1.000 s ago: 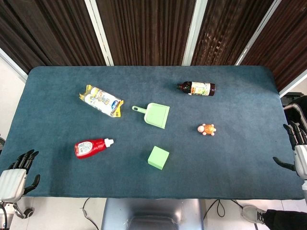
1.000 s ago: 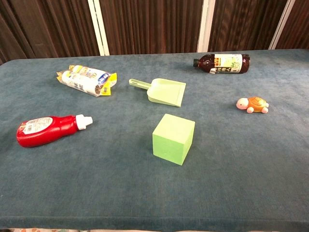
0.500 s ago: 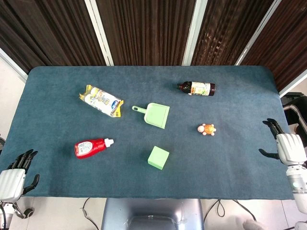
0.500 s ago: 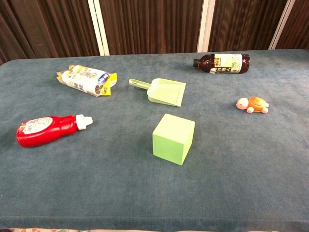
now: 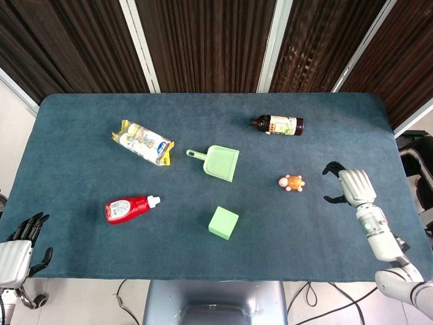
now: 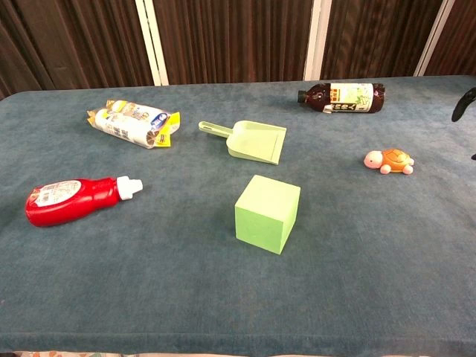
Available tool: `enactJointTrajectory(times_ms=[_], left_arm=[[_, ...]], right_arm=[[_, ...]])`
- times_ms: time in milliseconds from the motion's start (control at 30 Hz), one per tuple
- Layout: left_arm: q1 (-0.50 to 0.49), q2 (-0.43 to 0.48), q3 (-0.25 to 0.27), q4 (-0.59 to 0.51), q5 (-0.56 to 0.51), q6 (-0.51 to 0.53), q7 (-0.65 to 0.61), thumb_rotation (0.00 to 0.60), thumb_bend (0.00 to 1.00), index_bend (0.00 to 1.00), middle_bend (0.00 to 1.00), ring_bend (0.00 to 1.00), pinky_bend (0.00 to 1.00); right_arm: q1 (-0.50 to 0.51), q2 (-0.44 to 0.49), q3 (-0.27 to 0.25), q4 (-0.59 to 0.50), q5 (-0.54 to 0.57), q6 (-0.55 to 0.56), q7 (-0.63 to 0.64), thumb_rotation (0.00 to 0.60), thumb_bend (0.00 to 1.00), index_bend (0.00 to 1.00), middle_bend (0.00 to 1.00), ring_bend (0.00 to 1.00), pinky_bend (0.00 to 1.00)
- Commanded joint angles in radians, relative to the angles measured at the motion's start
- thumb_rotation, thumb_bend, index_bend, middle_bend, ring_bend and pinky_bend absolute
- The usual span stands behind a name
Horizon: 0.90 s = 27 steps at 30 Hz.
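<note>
The right hand (image 5: 353, 186) hangs over the blue cloth table (image 5: 338, 250) on the right side, with its dark fingers (image 5: 331, 168) spread apart and nothing in them. The thing closest to it is the small orange and pink toy turtle (image 5: 292, 183), which sits just to the left of the hand, near but not touching. Nothing lies between the hand and the turtle. In the chest view only the dark tips of the fingers (image 6: 465, 103) show at the right edge, and the turtle (image 6: 389, 161) sits a bit to the left of them. Farther back lies a dark brown bottle with a green label (image 5: 279, 124), on its side. In the middle is a light green plastic dustpan (image 5: 216, 162), and nearer is a light green cube (image 5: 223, 223). On the left side lie a red squeeze bottle with a white cap (image 5: 130, 208) and a yellow and white snack bag (image 5: 142, 142). The left hand (image 5: 19, 249) is over the table's near left corner, fingers apart, holding nothing.
</note>
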Motion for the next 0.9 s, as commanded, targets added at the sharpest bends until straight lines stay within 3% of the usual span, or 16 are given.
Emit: enactJointTrajectory(times_ms=[33,733,900], left_arm=[[0.003,-0.003,0.000,0.007,-0.004,0.001,-0.010,0.600,0.41,0.12,0.09,0.12,0.34],[0.015,-0.014,0.004,0.051,-0.005,0.003,-0.064,0.600,0.41,0.12,0.09,0.12,0.34],[0.017,-0.016,0.006,0.060,-0.005,0.001,-0.072,0.600,0.41,0.12,0.09,0.12,0.34]], right_arm=[[0.036,-0.053,0.002,0.058,0.006,-0.045,0.020,0.600,0.20,0.51,0.38,0.99,0.97],[0.180,-0.293,0.001,0.362,0.028,-0.188,0.118,0.600,0.21,0.55,0.42,0.99,0.98],[0.186,-0.323,-0.009,0.410,0.018,-0.175,0.150,0.600,0.40,0.61,0.47,1.00,0.99]])
